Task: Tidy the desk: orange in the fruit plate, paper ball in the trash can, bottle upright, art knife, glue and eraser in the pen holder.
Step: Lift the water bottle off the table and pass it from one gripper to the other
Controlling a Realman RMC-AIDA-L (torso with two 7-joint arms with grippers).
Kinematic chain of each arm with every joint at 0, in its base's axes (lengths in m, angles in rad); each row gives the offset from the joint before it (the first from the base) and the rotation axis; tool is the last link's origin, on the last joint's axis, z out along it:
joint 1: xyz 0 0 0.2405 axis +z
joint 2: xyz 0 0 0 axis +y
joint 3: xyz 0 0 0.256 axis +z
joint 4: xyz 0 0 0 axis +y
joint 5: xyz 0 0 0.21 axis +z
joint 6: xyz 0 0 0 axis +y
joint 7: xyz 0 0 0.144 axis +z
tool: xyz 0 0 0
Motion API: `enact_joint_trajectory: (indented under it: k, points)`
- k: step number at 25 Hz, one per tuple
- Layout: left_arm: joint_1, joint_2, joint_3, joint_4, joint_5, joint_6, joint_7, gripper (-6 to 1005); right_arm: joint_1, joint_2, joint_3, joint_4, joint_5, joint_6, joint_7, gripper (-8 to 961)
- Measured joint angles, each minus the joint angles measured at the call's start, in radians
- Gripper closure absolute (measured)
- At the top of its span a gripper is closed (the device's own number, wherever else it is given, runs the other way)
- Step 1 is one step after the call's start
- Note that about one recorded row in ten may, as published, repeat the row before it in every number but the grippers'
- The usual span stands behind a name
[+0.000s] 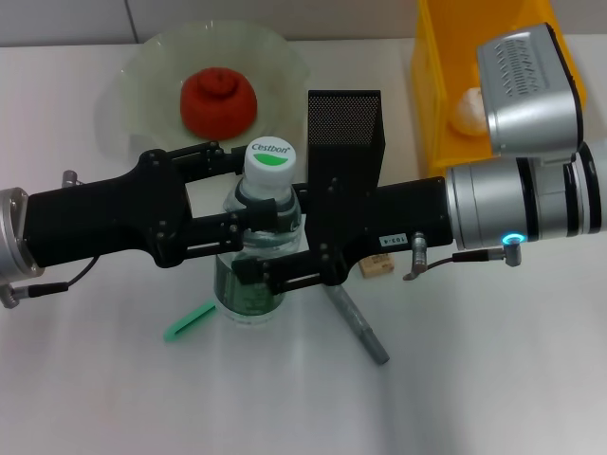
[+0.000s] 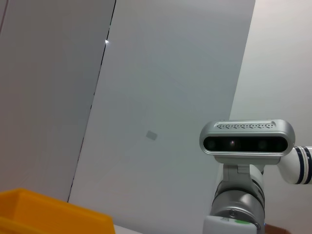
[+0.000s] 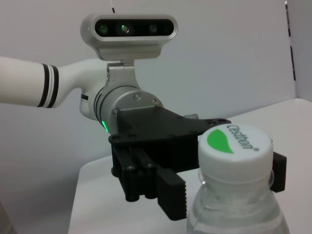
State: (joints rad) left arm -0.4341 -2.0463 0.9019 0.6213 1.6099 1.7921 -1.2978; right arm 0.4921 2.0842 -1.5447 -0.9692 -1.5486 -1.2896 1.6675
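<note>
The clear bottle with a white and green cap stands upright mid-table. My left gripper reaches in from the left and is shut on the bottle below the cap. It also shows in the right wrist view, one finger on each side of the neck. My right gripper comes from the right and is shut on the bottle's body. The orange lies in the fruit plate. The paper ball lies in the yellow trash can. The black mesh pen holder stands behind the bottle.
A green flat object lies left of the bottle's base. A grey pen-shaped object lies to its right. A small tan block lies under the right arm. The trash can's corner shows in the left wrist view.
</note>
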Motion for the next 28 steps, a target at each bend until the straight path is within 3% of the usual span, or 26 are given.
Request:
enact_joint_trajectory:
  k: [18,28]
  points:
    - [-0.016,0.001,0.009,0.067,0.006,-0.002,-0.066,280,0.018,0.0,0.0,0.008,-0.014,0.001,0.034,225]
    - [-0.052,-0.015,0.009,0.105,0.088,-0.008,-0.105,280,0.022,0.001,0.0,0.009,-0.017,-0.002,0.042,228]
